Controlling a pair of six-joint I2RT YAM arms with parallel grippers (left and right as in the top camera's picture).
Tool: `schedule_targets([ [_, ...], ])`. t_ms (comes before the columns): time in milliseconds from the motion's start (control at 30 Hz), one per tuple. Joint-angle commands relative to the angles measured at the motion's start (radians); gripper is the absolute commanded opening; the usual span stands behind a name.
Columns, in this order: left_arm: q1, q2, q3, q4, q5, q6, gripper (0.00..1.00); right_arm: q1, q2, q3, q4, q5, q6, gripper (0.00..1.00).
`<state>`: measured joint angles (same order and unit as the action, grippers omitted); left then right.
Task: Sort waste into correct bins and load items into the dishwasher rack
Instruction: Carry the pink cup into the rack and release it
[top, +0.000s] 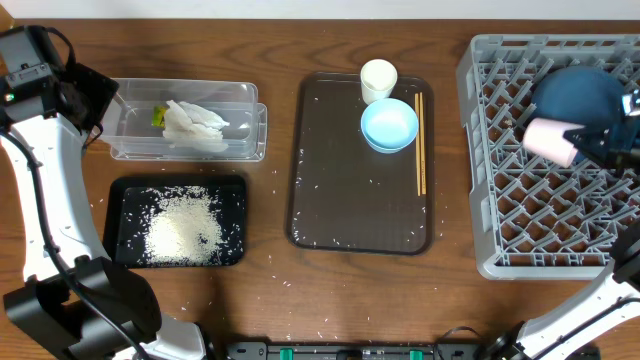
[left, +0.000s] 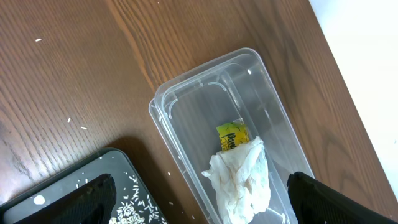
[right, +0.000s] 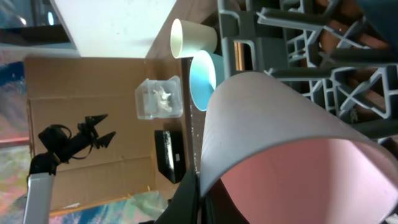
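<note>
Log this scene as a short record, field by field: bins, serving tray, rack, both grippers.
clear tub: holds the tissue and the snack wrapper
black tray: holds the rice heap
brown tray: white cup, light-blue bowl, chopsticks along its right edge
rack: dark-blue dish inside
pink cup: pinched at its wall by the right gripper, over the rack; contact with the rack unclear
left gripper: open, above the clear tub, holding nothing
</note>
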<state>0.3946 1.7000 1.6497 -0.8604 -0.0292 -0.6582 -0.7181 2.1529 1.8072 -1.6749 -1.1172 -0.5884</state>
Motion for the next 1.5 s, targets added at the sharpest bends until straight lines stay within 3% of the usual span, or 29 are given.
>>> schedule_targets([
  [0,0.002,-0.007,0.005,-0.002,-0.002,-0.009,0.91,-0.027,-0.027,-0.068,0.028,-0.066,-0.068,0.01],
  [200,0.002,-0.007,0.005,-0.003,-0.002,-0.009,0.91,-0.060,-0.026,-0.158,0.105,-0.064,-0.043,0.01],
  [467,0.002,-0.007,0.005,-0.003,-0.002,-0.009,0.91,-0.111,-0.027,-0.172,0.077,-0.013,-0.037,0.01],
  [1100,0.002,-0.007,0.005,-0.003,-0.002,-0.009,0.91,-0.153,-0.047,-0.171,0.068,0.074,0.003,0.17],
  [1200,0.002,-0.007,0.005,-0.002,-0.002,-0.009,0.91,-0.175,-0.079,-0.170,0.095,0.107,0.071,0.20],
  [1467,0.002,-0.007,0.005,-0.003,-0.002,-0.009,0.91,-0.204,-0.248,-0.170,0.262,0.435,0.466,0.26],
])
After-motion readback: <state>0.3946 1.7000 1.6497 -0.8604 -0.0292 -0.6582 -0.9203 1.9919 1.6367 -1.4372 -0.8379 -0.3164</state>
